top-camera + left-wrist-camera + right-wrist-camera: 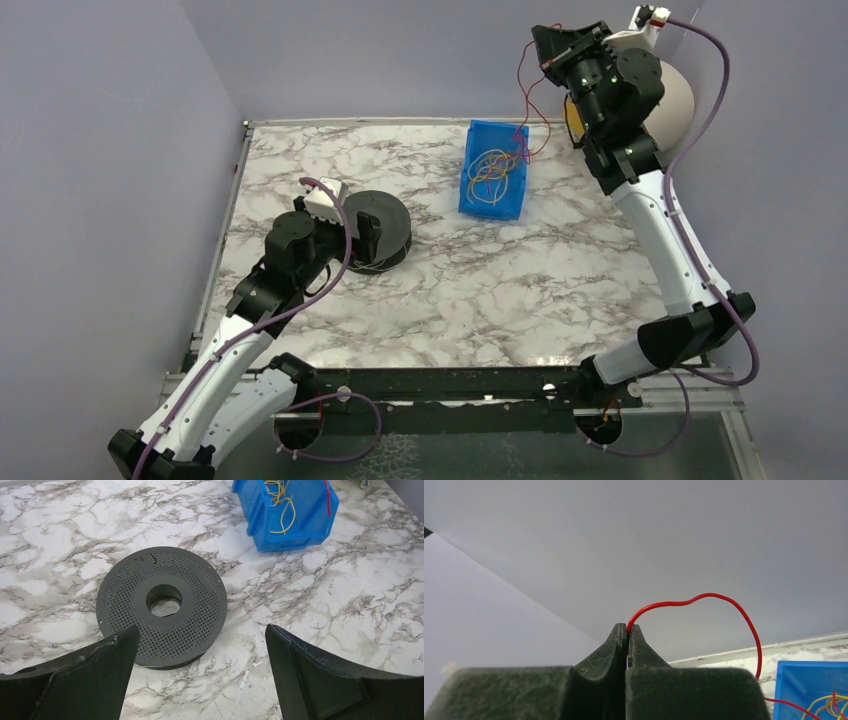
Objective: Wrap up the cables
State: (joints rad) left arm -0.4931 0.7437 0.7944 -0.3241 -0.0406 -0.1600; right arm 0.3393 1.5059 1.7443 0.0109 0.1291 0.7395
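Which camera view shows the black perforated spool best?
The left wrist view: the spool lies flat, holes and centre opening clear. The top external view shows it partly hidden by the left gripper. The right wrist view does not show it.

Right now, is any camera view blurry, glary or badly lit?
Top external: even soft light, no harsh glare. Left wrist: spool sharp, left gripper dark, soft-edged. Right wrist: right gripper looms close and dim, red cable crisp against blank wall.

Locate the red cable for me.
The red cable is pinched in the shut jaws of the right gripper, raised at the top edge of the top view, a little right of centre, and trails down into the blue bin.
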